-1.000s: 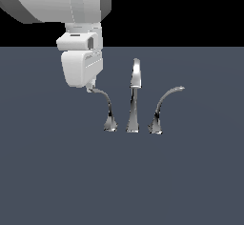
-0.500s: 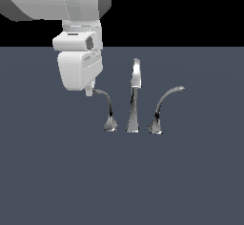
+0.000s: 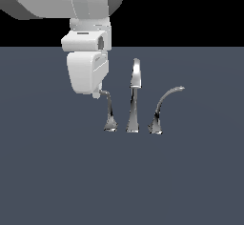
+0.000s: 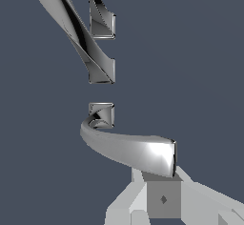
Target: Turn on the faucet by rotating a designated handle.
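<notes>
Step in hand: the hand point(image 3: 96, 94) is placed at the tip of the handle point(image 3: 109, 112), at the exterior view's left of the faucet point(image 3: 135, 100); the push that turns the lever is judged to be starting.
How to do it well: contact should be kept near the far end of the lever, and the push should follow an arc around the foot, so that the tip does not slide off.
Hand state: 1 finger point(image 4: 162, 198) is seen just under the lever tip in the wrist view; whether the fingers are apart or together cannot be told.
Handle place: its foot stands on the surface point(image 3: 57, 171), just beside the spout point(image 3: 134, 97).
Handle axis: it rises from the foot and curves toward the exterior view's left, the tip pointing at the hand.
Other lever point(image 3: 164, 108): it curves toward the exterior view's right, untouched.
</notes>
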Motion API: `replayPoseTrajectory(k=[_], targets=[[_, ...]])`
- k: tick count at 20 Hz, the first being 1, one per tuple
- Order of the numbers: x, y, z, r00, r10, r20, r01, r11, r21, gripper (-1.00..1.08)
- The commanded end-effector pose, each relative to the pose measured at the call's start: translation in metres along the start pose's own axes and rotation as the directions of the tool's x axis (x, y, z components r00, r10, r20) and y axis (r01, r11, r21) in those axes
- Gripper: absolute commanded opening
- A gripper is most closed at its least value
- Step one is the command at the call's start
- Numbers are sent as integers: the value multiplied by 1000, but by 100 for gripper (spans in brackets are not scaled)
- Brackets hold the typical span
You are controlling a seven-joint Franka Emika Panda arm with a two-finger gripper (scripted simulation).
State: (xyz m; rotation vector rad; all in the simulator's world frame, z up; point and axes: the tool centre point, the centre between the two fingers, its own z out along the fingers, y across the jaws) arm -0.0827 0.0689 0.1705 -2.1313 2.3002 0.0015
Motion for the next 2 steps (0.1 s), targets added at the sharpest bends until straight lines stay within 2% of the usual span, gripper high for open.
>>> replayPoseTrajectory(k=[1, 2], targets=[[22, 4, -1, 1000, 25, -5, -25, 1000, -3, -100], [22, 4, -1, 1000, 25, -5, -25, 1000, -3, -100]])
